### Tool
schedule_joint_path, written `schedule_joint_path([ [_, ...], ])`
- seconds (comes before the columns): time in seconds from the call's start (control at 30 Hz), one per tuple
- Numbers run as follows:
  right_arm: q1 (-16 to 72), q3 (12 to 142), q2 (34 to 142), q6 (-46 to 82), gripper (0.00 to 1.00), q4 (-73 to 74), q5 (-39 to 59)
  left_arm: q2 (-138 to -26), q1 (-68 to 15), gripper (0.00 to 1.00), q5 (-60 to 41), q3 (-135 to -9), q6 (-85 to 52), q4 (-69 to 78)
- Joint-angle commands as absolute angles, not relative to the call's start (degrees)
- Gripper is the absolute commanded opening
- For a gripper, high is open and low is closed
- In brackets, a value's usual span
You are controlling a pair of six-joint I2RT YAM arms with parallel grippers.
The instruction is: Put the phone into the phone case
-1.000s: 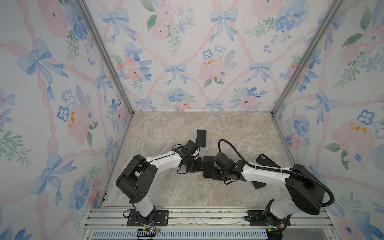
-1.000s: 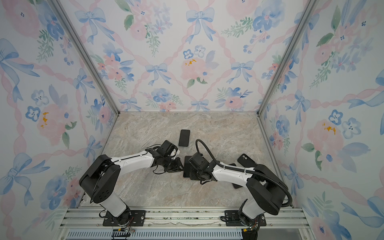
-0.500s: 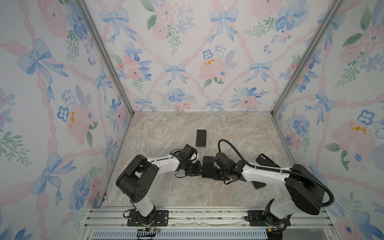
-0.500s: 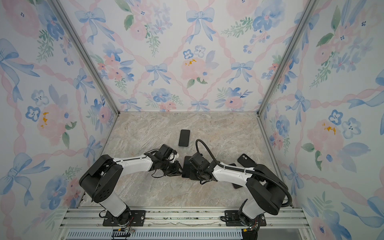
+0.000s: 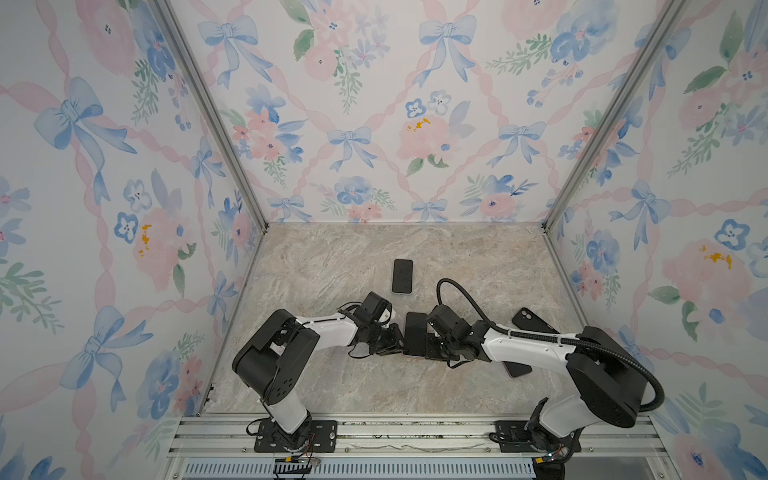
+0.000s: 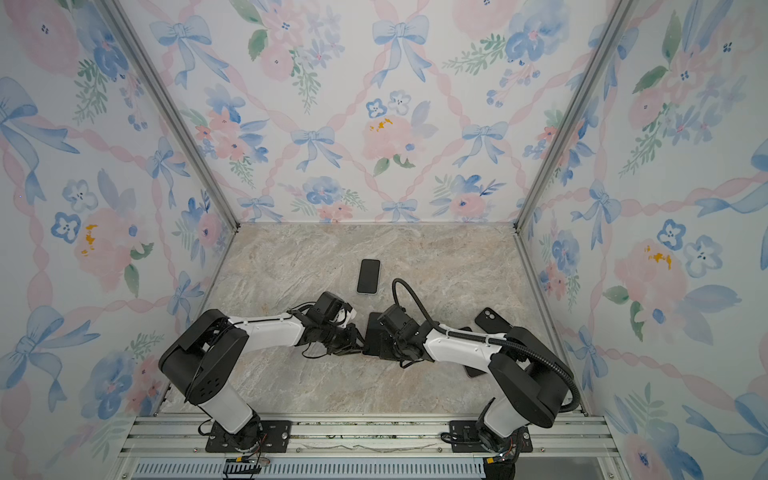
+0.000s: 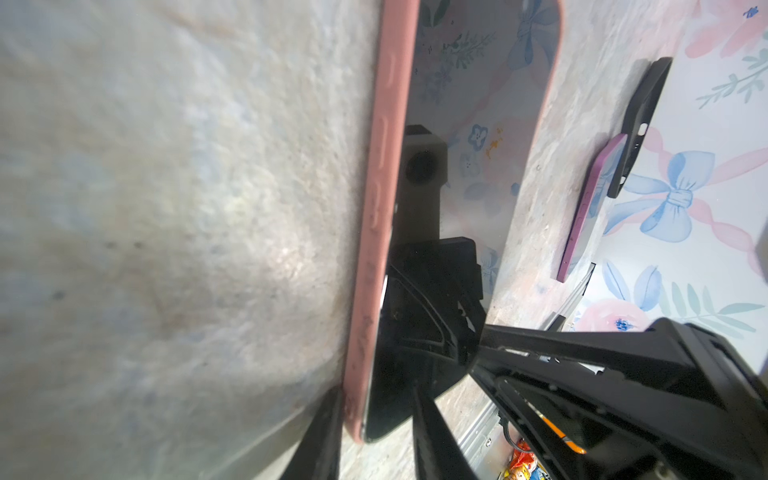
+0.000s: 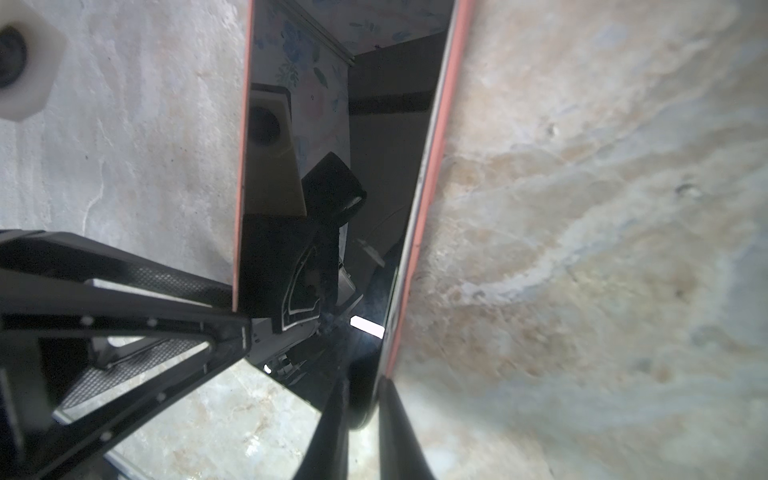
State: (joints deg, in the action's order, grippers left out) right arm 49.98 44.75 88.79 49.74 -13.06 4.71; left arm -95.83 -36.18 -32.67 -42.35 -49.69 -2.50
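A dark-screened phone (image 5: 415, 334) sits in a pink phone case (image 7: 376, 208) at the middle of the floor, between my two grippers. In both top views my left gripper (image 5: 399, 337) meets its left edge and my right gripper (image 5: 430, 345) its right edge. In the left wrist view my left gripper (image 7: 376, 415) straddles a corner, one finger under the case and one on the glass. My right gripper (image 8: 361, 415) is closing on the opposite edge, fingers not yet tight on both faces of the phone (image 8: 332, 166). A thin light rim shows beside the case at the corner the left gripper holds.
Another phone (image 5: 402, 276) lies flat farther back. A black case (image 5: 534, 322) lies to the right. A purple-edged phone (image 5: 517, 369) lies half under my right arm. The patterned walls stand on three sides and the rail (image 5: 415, 432) runs along the front.
My right gripper's jaws have closed in on the phone's edge. My left wrist has shifted slightly toward the front. The phone has barely moved.
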Motion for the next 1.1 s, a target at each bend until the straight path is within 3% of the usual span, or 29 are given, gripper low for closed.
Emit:
schedule_joint_path([
  [0.0,51.1,44.0,92.3,50.0,0.13,-8.0,8.0,-98.9,-38.5,0.31,-37.1,-40.5,-52.4,4.0],
  [0.23,52.0,44.5,94.5,50.7,0.09,-6.7,9.4,-99.3,-39.0,0.3,-38.1,-39.8,-53.9,7.0],
  [1.07,51.2,46.8,96.0,49.6,0.1,-12.8,7.5,-98.4,-38.5,0.3,-37.8,-39.1,-54.0,7.2],
])
